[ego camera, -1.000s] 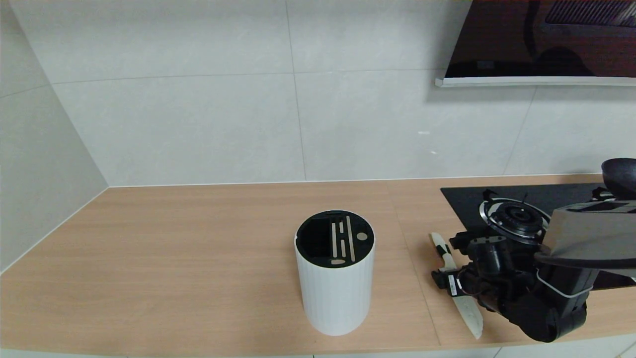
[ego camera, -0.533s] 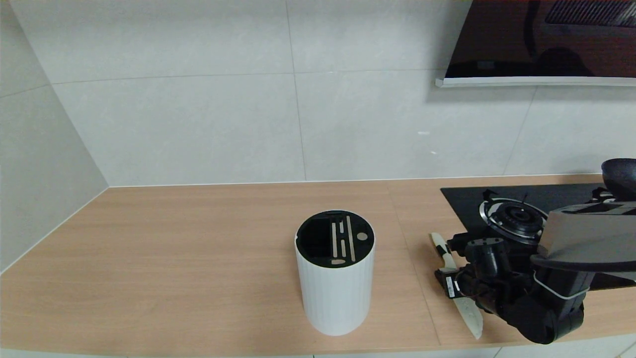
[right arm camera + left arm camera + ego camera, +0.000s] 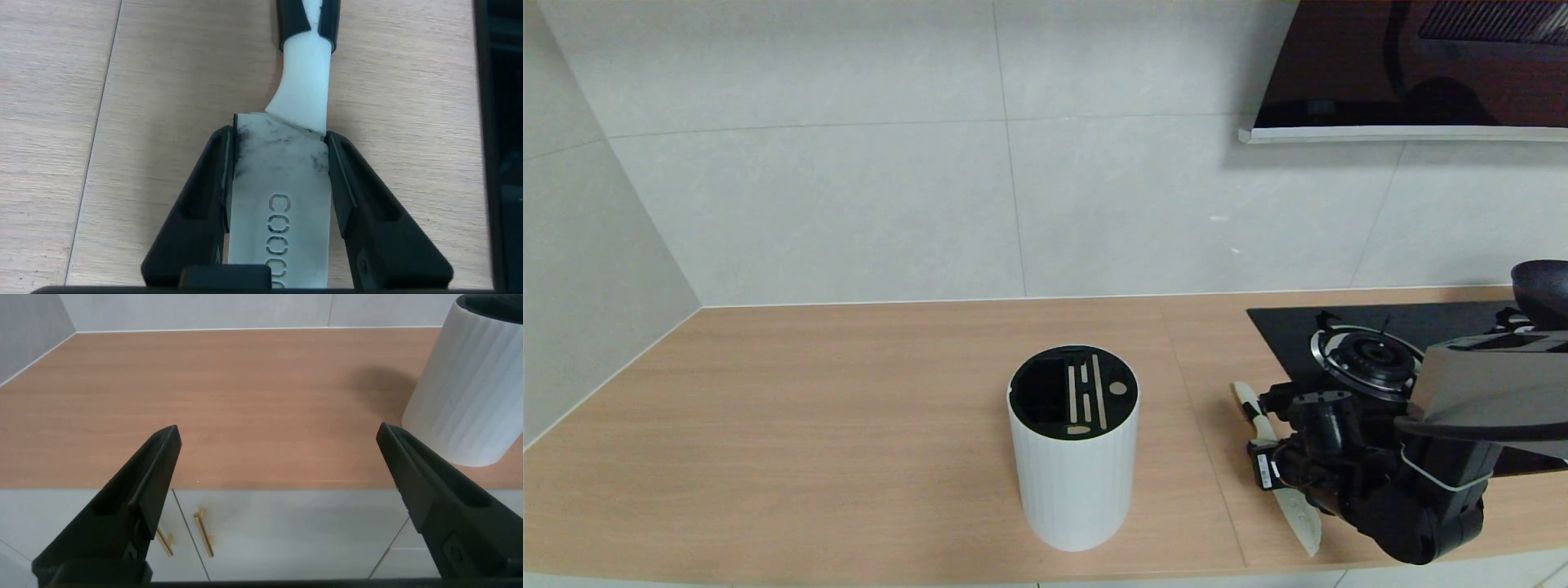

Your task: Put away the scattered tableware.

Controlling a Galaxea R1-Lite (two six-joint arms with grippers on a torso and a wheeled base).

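A white knife (image 3: 1297, 516) with a black-and-white handle lies on the wooden counter, right of the white cylindrical knife holder (image 3: 1074, 457). The holder's black top has several slots and one small round hole. My right gripper (image 3: 1270, 433) sits low over the knife, shut across the blade just below the handle. In the right wrist view the fingers (image 3: 214, 180) press both edges of the knife (image 3: 304, 73), and my right gripper (image 3: 281, 155) is centred on the blade. My left gripper (image 3: 278, 441) hangs open at the counter's front edge, with the holder (image 3: 470, 384) off to one side.
A black hob with a gas burner (image 3: 1372, 355) lies just behind the knife. A dark pan (image 3: 1539, 287) shows at the right edge and a range hood (image 3: 1413, 65) hangs above. Bare counter stretches left of the holder. Cabinet handles (image 3: 204, 535) show below the counter edge.
My right gripper and the knife have shifted slightly to the right together. The holder has not moved.
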